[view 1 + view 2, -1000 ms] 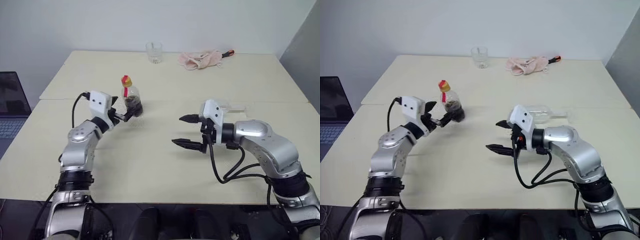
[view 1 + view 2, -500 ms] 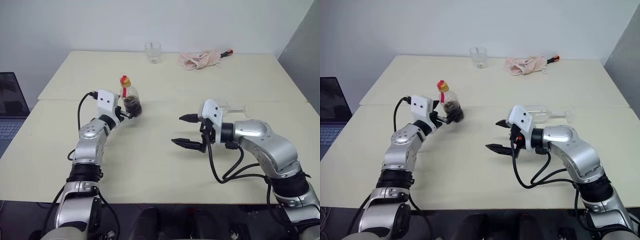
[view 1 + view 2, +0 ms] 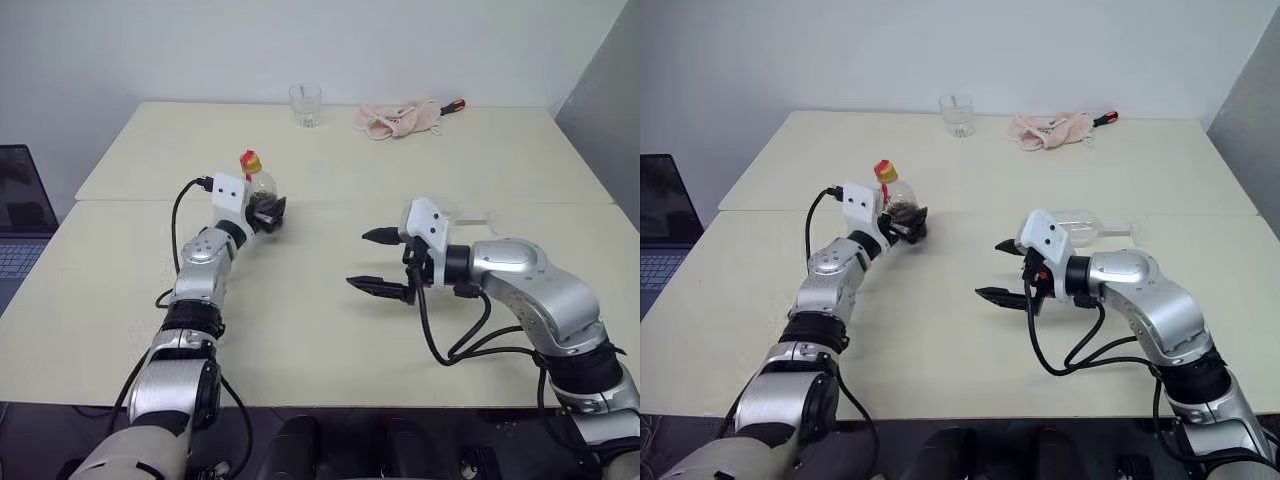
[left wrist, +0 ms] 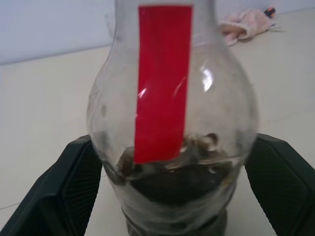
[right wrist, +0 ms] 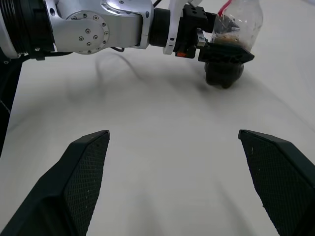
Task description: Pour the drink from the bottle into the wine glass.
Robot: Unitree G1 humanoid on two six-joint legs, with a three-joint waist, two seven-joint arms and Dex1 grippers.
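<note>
The step in hand, as I judge it, is grasping the bottle, and doing it well means closing squarely on the rounded lower body, low enough to keep it upright, and firmly, since the smooth clear plastic could slip or tip. Nearest, the right gripper (image 3: 380, 262) hangs above the table (image 3: 300, 330) with its two black fingers spread wide and nothing between them, pointing across toward the left. Just behind its wrist the wine glass (image 3: 1095, 226) appears to lie on its side, stem pointing to the right; it would need to stand upright before any pouring. Further out on the left, the left gripper (image 3: 908, 221) has its fingers apart, one on either side of the bottle (image 4: 172, 128); in the left wrist view the pads flank the body without clearly pressing it. The bottle stands upright, yellow cap on, the drink (image 4: 179, 184) dark and low in its base. Farthest back stand a tumbler (image 3: 307, 103) and a pink cloth (image 3: 400, 118).
</note>
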